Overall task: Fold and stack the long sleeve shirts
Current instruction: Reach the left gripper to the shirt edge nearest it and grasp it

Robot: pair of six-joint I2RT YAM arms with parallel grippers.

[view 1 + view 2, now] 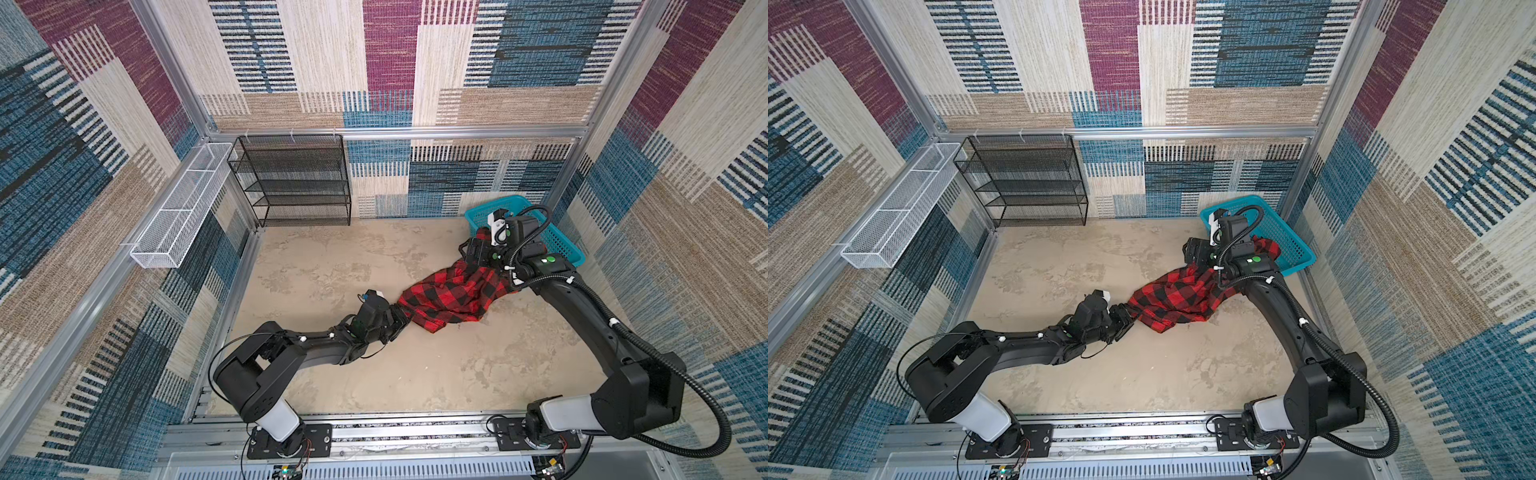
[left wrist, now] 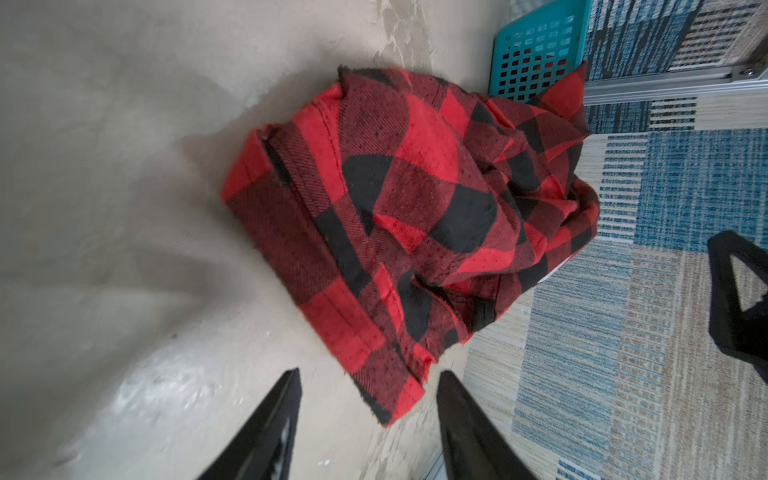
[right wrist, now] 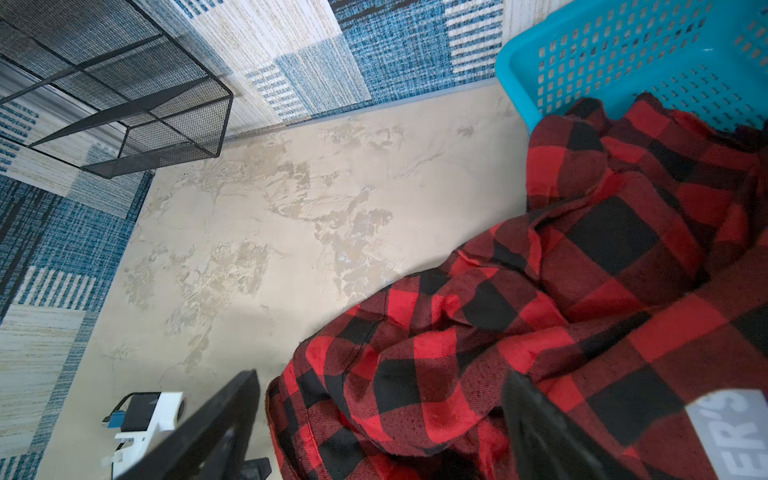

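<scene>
One long sleeve shirt [image 1: 449, 299] [image 1: 1179, 297], red-and-black check flannel, lies crumpled on the beige table. One end is draped over the rim of the teal basket [image 1: 559, 241] [image 1: 1283, 237]. White lettering [image 3: 727, 432] shows on it in the right wrist view. My left gripper [image 1: 402, 319] [image 1: 1127, 320] [image 2: 370, 390] sits low at the shirt's near-left corner. Its jaws are apart, and that corner [image 2: 395, 407] pokes between them, ungripped. My right gripper [image 1: 467, 259] [image 1: 1192, 257] [image 3: 382, 390] hangs by the basket, open wide, with bunched cloth [image 3: 582, 291] below its fingers.
A black mesh shelf rack [image 1: 295, 183] [image 3: 124, 104] stands against the back wall at the left. A long white wire basket [image 1: 183, 208] hangs on the left wall. Patterned fabric walls enclose the table [image 1: 332, 270].
</scene>
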